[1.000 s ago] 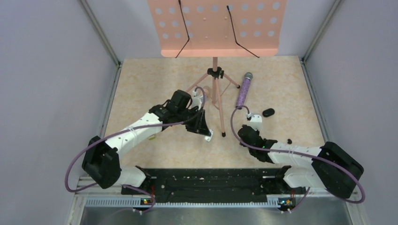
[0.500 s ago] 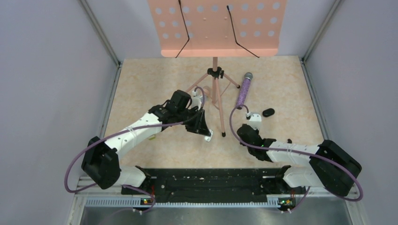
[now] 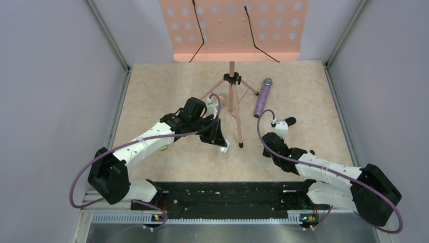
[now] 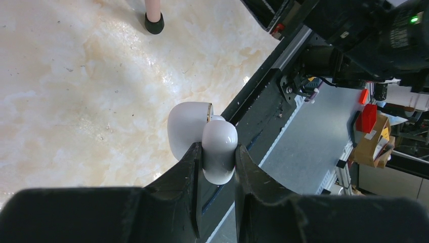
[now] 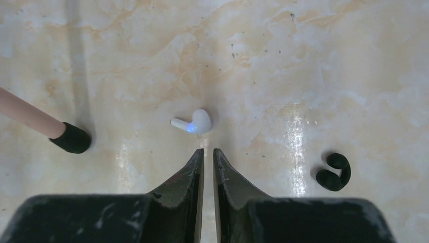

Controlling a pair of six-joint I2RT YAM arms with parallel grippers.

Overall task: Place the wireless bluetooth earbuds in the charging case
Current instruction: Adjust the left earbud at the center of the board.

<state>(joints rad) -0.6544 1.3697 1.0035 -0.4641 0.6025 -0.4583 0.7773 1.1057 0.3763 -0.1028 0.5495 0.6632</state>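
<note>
My left gripper (image 4: 218, 147) is shut on a glossy white two-lobed shell (image 4: 217, 139) with a gold edge, held well above the tabletop; in the top view that white piece (image 3: 225, 147) sits at the left gripper (image 3: 221, 143). A white earbud (image 5: 196, 122) with a blue light lies on the table just beyond my right gripper (image 5: 208, 150). Its jaws stand almost together with nothing between them. The black oval charging case (image 3: 291, 120) peeks out beside the right wrist (image 3: 279, 132). In the top view the arm hides the earbud.
A small black curled piece (image 5: 334, 172) lies right of the earbud, also visible as the black curled piece (image 3: 312, 152). A pink music stand (image 3: 232, 30) on a tripod has one foot (image 5: 73, 138) left of the earbud. The purple microphone (image 3: 262, 97) lies further back.
The right arm has shifted slightly, its wrist now partly covering the black case, and its jaws have narrowed. The left arm has stayed still.
</note>
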